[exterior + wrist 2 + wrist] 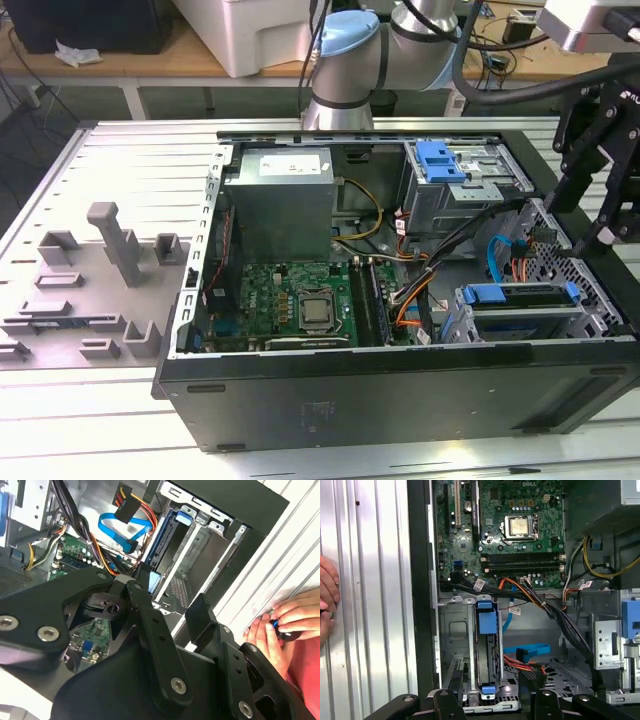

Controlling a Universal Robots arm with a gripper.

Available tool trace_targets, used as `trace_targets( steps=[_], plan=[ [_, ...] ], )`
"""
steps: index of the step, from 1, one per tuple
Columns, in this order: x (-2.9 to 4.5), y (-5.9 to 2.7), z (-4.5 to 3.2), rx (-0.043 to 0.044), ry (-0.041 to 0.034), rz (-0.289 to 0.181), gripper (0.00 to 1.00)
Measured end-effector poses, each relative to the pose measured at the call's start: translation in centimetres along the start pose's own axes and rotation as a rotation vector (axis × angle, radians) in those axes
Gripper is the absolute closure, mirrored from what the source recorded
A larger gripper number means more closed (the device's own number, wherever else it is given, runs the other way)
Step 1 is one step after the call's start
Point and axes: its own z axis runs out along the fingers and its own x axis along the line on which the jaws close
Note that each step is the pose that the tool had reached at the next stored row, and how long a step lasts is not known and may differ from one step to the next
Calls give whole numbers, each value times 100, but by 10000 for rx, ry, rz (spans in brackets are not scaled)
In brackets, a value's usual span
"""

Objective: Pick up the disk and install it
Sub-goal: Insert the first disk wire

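While disk (520, 297) sits in drive cage (458, 322) | end effector (580, 222) above, apart, spread

From the exterior view, looking down from the near side across the open computer case (400, 390) on the table (100, 420); from both wrist views, close above, sharing the motherboard (515, 555) and drive cage (451, 635)

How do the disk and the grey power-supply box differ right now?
The disk is slim and blue-edged; the power-supply box is bulky and plain grey. The disk sits in the drive cage at the exterior view's right; the box stands further left. Both are inside the case.
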Motion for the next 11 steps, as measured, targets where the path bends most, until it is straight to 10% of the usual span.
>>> trace_targets(
  steps=[3, 7, 11],
  plan=[
    [-35, -50, 7, 5, 27, 514, 44],
    [-46, -96, 30, 24, 282, 967, 44],
    [-122, -106, 37, 22, 299, 1145, 44]
  ],
)
